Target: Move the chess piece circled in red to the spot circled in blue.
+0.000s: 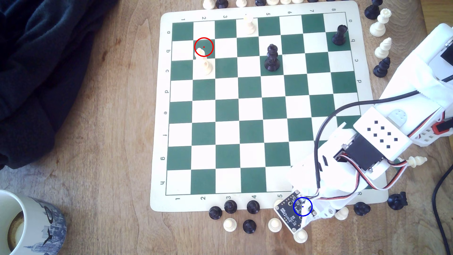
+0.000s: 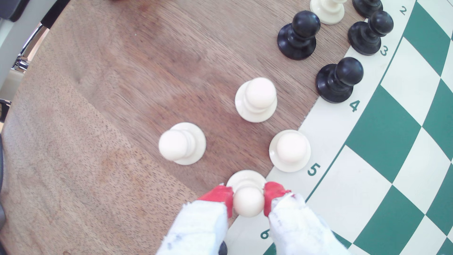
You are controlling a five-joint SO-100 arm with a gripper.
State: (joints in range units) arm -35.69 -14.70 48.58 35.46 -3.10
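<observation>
Pawn (image 2: 248,204) upright, tool (image 2: 248,201) pinching head.

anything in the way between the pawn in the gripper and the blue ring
Nothing visible. The gripper holds the pawn by its head, base at the mat rim. In the exterior view the blue ring lies over the arm's wrist there. The nearest cream pawns stand beside it, apart.

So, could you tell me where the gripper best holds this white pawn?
On the pawn's ball head, from straight above: it stands upright, and the head is the narrow round part the gripper's red fingertips already flank on both sides, clear of the wide base.
</observation>
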